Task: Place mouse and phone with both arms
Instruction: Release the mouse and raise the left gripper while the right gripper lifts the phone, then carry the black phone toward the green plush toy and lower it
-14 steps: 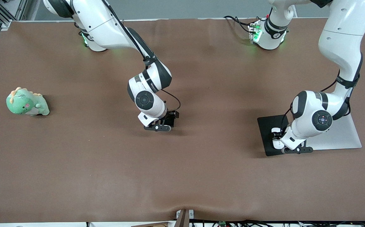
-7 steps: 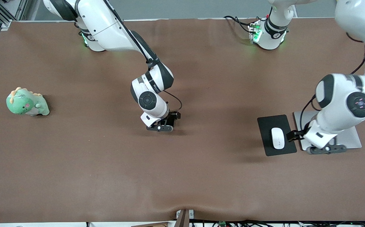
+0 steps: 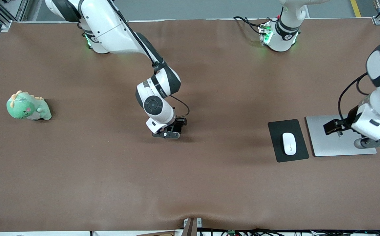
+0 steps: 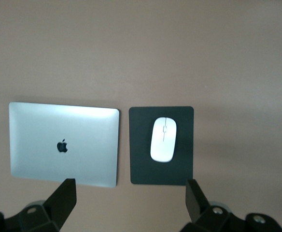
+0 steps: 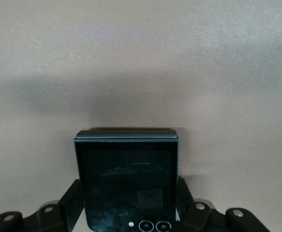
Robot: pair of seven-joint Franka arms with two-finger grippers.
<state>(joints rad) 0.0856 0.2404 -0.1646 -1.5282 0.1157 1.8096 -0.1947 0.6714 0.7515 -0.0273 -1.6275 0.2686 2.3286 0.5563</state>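
The white mouse (image 3: pixel 289 143) lies on a black pad (image 3: pixel 280 129), beside a closed silver laptop (image 3: pixel 331 144). My left gripper (image 3: pixel 375 141) hangs open and empty above the laptop's edge toward the middle of the table. In the left wrist view the mouse (image 4: pixel 163 139), the pad (image 4: pixel 141 164) and the laptop (image 4: pixel 63 144) lie below the open left gripper (image 4: pixel 130 203). My right gripper (image 3: pixel 167 134) is low over the middle of the table. In the right wrist view it (image 5: pixel 129 205) is shut on the black phone (image 5: pixel 126 174), its fingers (image 5: pixel 72 197) on both sides.
A green dinosaur plush (image 3: pixel 28 106) sits near the right arm's end of the table. The brown table cover (image 3: pixel 190 183) bulges slightly at the edge nearest the front camera.
My left gripper has risen from over the black pad and moved over the laptop. My right gripper has barely shifted with the phone.
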